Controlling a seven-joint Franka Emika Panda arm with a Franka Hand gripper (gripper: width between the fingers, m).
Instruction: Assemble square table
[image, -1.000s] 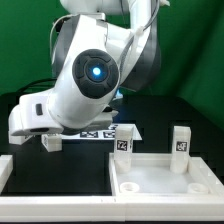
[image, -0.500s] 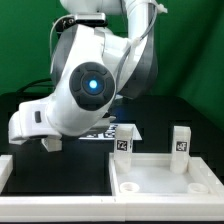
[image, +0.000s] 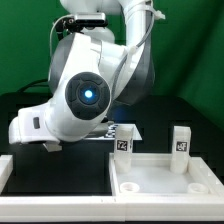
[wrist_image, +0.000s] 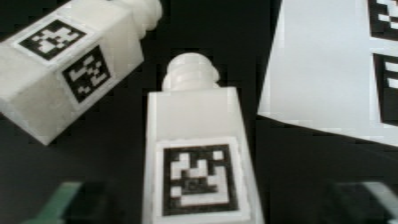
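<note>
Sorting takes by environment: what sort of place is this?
Most likely a robotics lab bench, not a home or factory. A white robot arm works over a black-covered table before a plain green backdrop, and the white furniture legs carry printed black-and-white marker tags.

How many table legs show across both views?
4. Two legs stand upright at the slab's far edge; two lie on the black table below the gripper. The arm may hide others.
</note>
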